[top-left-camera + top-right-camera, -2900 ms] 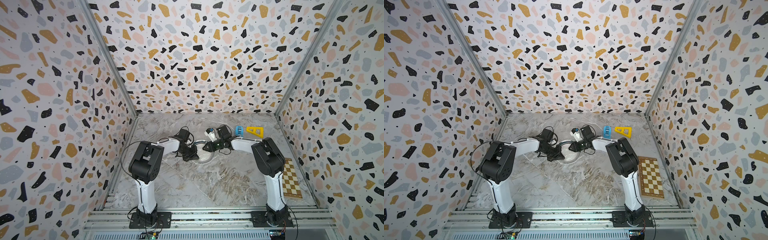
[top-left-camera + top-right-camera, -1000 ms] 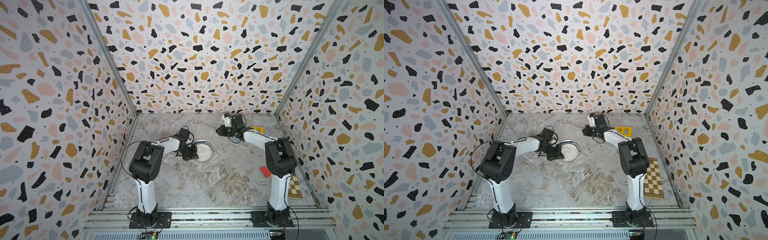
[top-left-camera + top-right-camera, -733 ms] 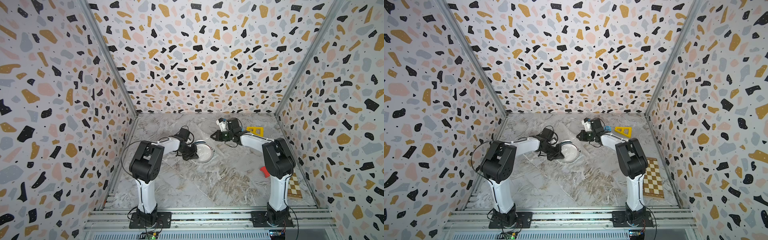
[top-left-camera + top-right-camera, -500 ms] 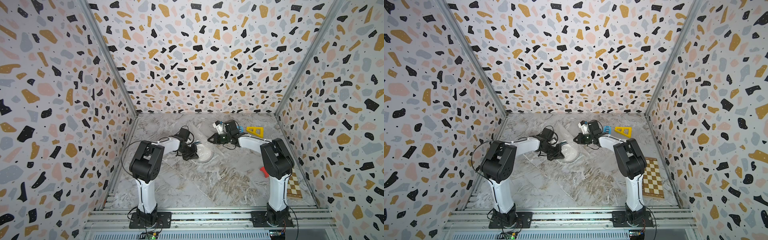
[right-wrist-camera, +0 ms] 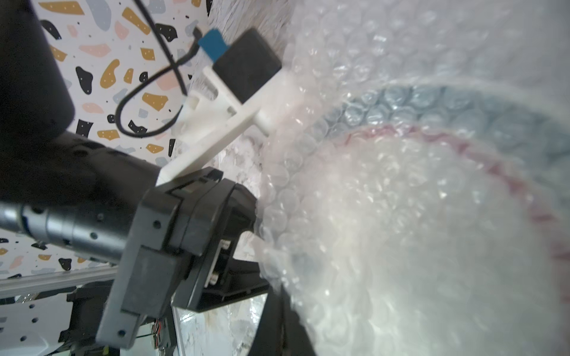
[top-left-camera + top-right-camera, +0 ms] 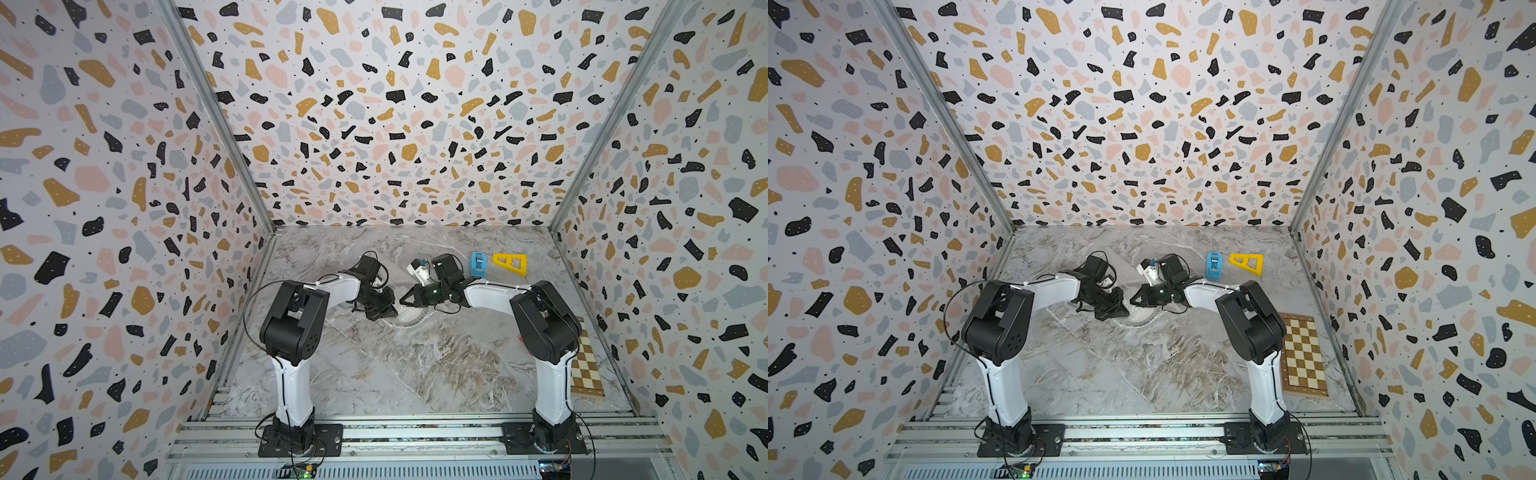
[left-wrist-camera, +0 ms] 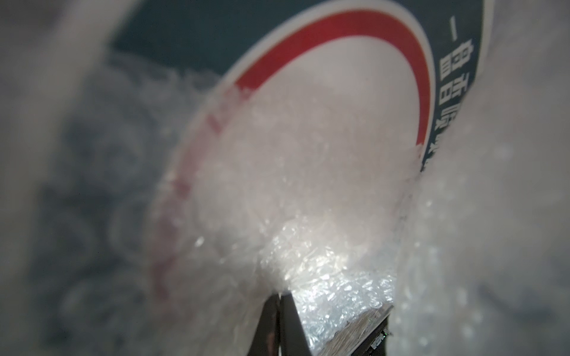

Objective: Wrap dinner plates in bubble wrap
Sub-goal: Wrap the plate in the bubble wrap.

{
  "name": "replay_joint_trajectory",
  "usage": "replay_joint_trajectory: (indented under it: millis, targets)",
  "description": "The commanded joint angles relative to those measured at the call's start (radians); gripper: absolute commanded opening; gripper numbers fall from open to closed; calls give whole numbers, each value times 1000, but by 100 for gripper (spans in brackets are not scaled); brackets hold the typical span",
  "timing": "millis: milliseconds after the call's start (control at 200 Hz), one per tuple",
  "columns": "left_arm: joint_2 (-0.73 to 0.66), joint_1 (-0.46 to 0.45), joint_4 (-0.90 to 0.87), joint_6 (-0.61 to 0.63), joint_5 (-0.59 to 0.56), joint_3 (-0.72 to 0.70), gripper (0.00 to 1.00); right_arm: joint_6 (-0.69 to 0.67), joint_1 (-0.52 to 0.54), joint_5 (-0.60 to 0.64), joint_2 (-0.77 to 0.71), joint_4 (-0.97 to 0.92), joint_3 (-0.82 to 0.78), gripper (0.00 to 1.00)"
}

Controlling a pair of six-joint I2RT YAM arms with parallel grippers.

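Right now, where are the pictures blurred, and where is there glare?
Left wrist view: wrap by the left gripper is sharp with white glare, wrap farther off blurred; the bare plate slightly soft. Right wrist view: the left arm is sharp; wrap over the plate is out of focus. Both top views: sharp, evenly lit; the wrap shows only faint glints.

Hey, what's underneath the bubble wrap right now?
The plate: its white centre, red ring and navy rim show blurred through the bubble wrap, with one part uncovered. Whatever lies beneath the plate is hidden.
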Motion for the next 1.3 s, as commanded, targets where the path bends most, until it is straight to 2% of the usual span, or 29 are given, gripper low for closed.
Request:
replay_joint_trajectory:
  millis: [0, 55, 205, 300, 380, 486, 661, 801, 1016, 1171, 1297]
  targets:
    - [40, 4, -11, 1, -53, 4, 3, 1, 0, -50, -32, 23, -11, 0]
    - [42, 4, -11, 2, -53, 4, 3, -25, -1, -80, -44, 4, -8, 0]
    - [49, 4, -9, -1, -47, 8, 4, -128, 0, -126, -108, -85, -3, 15]
    - [54, 4, -8, -2, -43, 12, 4, -196, -1, -147, -136, -146, 0, 35]
    - [54, 4, -6, -4, -42, 12, 4, -230, -6, -175, -157, -162, -3, 45]
    - [54, 4, -7, -5, -40, 10, 4, -204, -35, -208, -182, -119, -23, 48]
    - [54, 3, -7, -4, -41, 7, 4, -88, -128, -182, -203, -33, -34, 48]
    - [53, 4, -5, -4, -39, 11, 4, -55, -230, -35, -223, 27, -46, 49]
    - [55, 4, -10, -4, -34, 20, 4, -181, -304, 298, -167, -14, -17, 68]
    - [55, 4, -16, -4, -35, 21, 4, -206, -308, 392, -79, -40, 40, 75]
    - [50, 4, -14, -6, -33, 19, 4, -152, -313, 447, -1, -88, 108, 79]
